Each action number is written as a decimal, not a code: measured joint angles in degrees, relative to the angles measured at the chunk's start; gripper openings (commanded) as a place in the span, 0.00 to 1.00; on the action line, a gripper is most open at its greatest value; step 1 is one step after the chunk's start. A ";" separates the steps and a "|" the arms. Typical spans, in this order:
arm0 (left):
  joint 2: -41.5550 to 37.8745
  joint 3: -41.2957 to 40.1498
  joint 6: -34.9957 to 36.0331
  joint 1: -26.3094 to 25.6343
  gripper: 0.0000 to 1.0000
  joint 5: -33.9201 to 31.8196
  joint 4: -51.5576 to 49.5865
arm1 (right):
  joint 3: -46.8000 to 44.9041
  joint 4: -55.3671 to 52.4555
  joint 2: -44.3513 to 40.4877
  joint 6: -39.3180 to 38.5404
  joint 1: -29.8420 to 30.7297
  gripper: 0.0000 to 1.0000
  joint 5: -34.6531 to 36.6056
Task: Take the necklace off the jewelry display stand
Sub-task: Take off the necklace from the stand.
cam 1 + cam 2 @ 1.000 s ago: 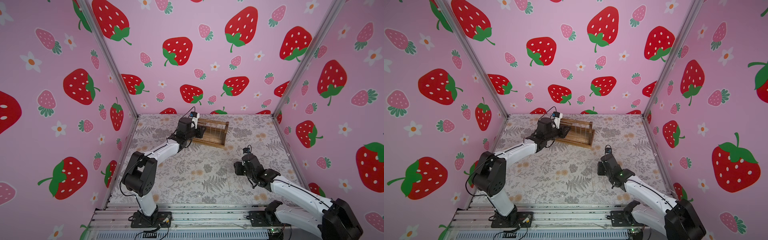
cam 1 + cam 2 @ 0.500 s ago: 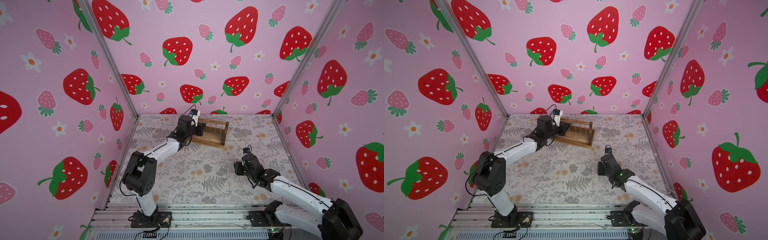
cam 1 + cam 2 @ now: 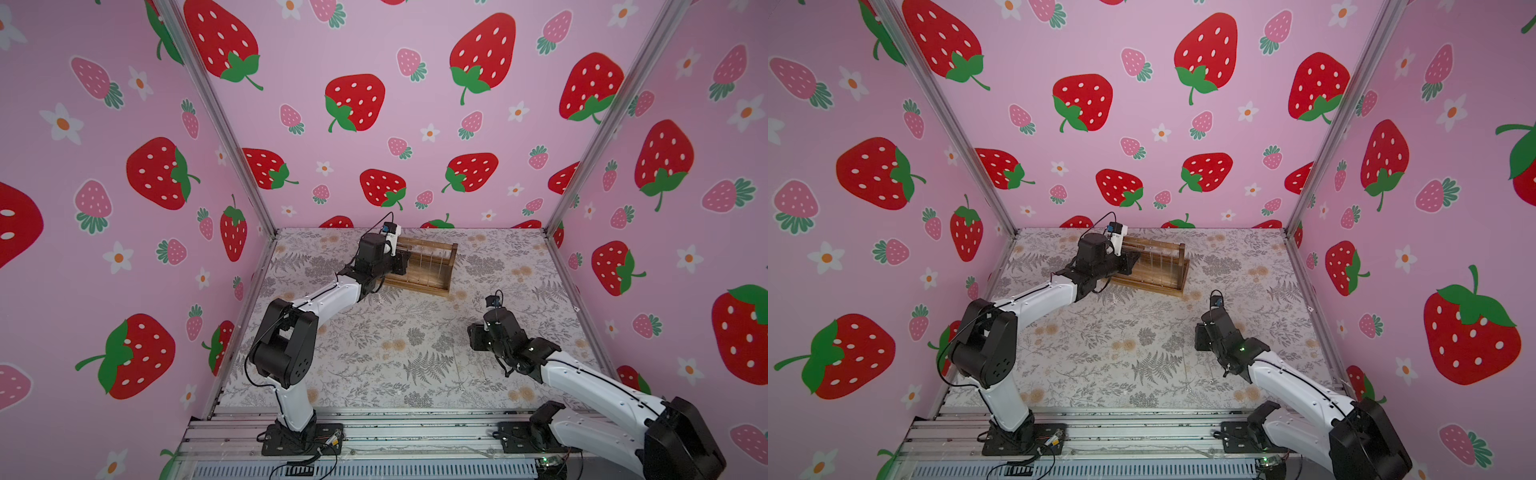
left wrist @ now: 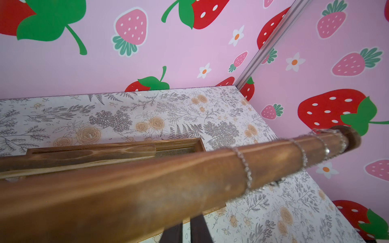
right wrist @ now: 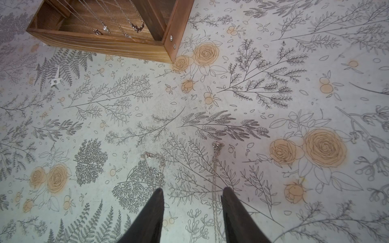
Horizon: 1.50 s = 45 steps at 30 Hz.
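Up front, right jaws hang released over two loose necklaces (image 5: 215, 168) on the counter (image 5: 273, 94). Further back sits the jewelry display stand (image 3: 432, 266), chains (image 4: 246, 168) looped over its top bar (image 4: 147, 189), left jaws pinched nearly together below it, can't tell if they've caught one.

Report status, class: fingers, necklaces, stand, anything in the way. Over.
Left fingers nearly together under the bar of the stand, grip unclear. Right fingers open above the table, loose necklaces below. Other necklaces hang on the bar. Nothing seen blocking.
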 measured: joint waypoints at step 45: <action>-20.17 2.08 -1.49 6.05 0.00 -13.38 -32.22 | 1.57 1.49 -3.39 -4.42 0.00 0.64 -15.45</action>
